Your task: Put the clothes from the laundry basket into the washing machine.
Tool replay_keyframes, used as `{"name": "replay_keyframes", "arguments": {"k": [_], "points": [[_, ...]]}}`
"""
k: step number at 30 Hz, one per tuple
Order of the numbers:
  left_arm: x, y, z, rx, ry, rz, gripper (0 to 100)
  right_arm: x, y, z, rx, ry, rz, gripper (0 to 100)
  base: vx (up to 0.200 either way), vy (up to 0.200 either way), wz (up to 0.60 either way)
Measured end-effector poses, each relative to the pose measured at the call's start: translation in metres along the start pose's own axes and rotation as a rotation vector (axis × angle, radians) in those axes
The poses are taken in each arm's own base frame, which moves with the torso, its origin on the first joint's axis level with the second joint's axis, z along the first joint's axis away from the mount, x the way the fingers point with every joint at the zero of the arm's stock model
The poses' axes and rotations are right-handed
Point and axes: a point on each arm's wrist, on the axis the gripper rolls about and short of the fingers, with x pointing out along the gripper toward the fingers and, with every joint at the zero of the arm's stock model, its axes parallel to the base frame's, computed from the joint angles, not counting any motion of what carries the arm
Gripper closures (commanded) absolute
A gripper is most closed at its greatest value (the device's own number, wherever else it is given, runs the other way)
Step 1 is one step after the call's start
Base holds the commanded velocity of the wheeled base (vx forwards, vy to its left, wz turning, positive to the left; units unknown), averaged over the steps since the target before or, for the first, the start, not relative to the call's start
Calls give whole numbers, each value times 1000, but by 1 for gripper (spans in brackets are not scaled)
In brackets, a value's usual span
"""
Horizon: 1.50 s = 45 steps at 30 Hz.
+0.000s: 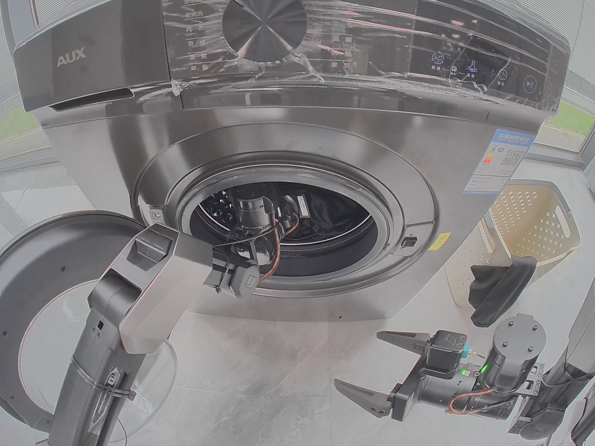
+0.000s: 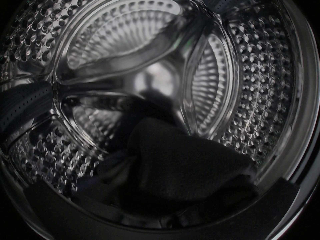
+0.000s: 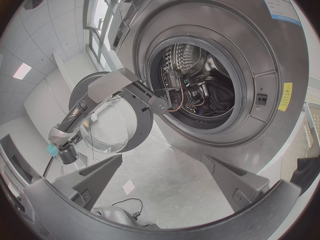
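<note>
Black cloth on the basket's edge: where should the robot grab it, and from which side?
Probably the bunched upper fold of the black cloth, where it humps over the laundry basket rim. Come from above with the open right tool: that ridge stands clear, while the rest hangs limp.

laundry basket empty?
No, a dark garment is draped over the front rim of the laundry basket beside the washing machine.

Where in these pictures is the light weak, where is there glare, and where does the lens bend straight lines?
Left wrist view: the drum is dim, and the dark clothes merge with shadow. Head view: glare streaks on the film over the control panel. Right wrist view: the washing machine bulges outward, and the corners go black.
</note>
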Motion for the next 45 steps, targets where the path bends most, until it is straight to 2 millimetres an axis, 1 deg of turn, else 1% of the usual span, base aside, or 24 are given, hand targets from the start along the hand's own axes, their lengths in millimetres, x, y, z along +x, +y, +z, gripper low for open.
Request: {"name": "replay_keyframes", "arguments": {"k": [5,7,10,12,17,20,26,30,33,37,38,42,45], "points": [[-19,-6,-14,12,109,-13,0,0,0,0,0,0,-2,0,0,0,0],[-33,-10,-20,22,174,-29,0,0,-1,0,1,0,-4,0,0,0,0],[-49,-14,-23,33,238,-50,0,0,-1,0,1,0,-4,0,0,0,0],[-62,-21,-23,44,281,-80,0,0,-1,0,1,0,-6,0,0,0,0],[-88,-40,-14,60,331,-158,0,0,-2,0,2,-1,-10,0,0,0,0],[-96,-50,-4,55,315,-203,0,0,-3,1,2,-2,-12,0,0,0,0],[-96,-54,10,47,272,-222,0,0,-3,1,1,-6,-14,0,0,0,0],[-87,-52,17,39,224,-216,0,0,-3,2,1,-8,-14,0,0,0,0],[-77,-48,17,35,192,-204,0,1,-3,2,0,-11,-13,0,0,0,0],[-66,-39,3,37,194,-188,0,1,-3,2,1,-11,-14,0,0,0,0],[-65,-37,0,38,196,-184,100,1,-3,2,1,-11,-13,0,0,0,0],[-59,-31,-17,42,213,-173,100,1,-3,2,1,-11,-12,0,0,0,0],[-52,-29,-22,40,203,-168,100,1,-3,2,2,-11,-12,0,0,0,0]]}}
